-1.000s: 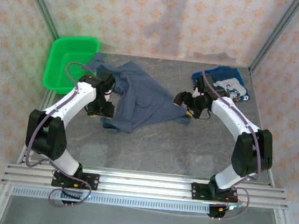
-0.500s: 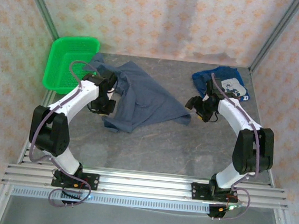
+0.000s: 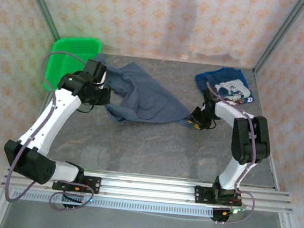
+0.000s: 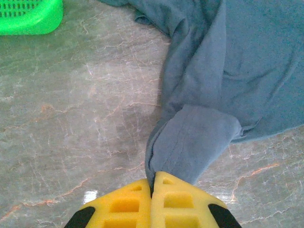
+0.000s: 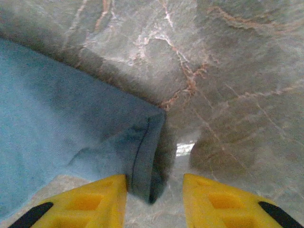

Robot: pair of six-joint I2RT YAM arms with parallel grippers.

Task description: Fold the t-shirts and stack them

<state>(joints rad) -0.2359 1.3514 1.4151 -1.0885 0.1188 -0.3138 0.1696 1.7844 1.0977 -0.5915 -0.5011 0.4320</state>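
Observation:
The slate-blue t-shirt lies crumpled on the table between the two arms. My left gripper is shut on its left edge, and the cloth hangs lifted from the yellow fingers. My right gripper stands open low over the shirt's right corner, whose hem lies between the yellow fingertips, close to the left one. The royal-blue t-shirt with white print lies folded at the back right.
A green mesh basket sits at the back left, its corner showing in the left wrist view. Grey marbled tabletop stretches in front of the shirts. Frame posts stand at the back corners.
My left arm has lifted and swung back-left, pulling the shirt's left edge with it. My right gripper has dropped lower onto the shirt's right corner.

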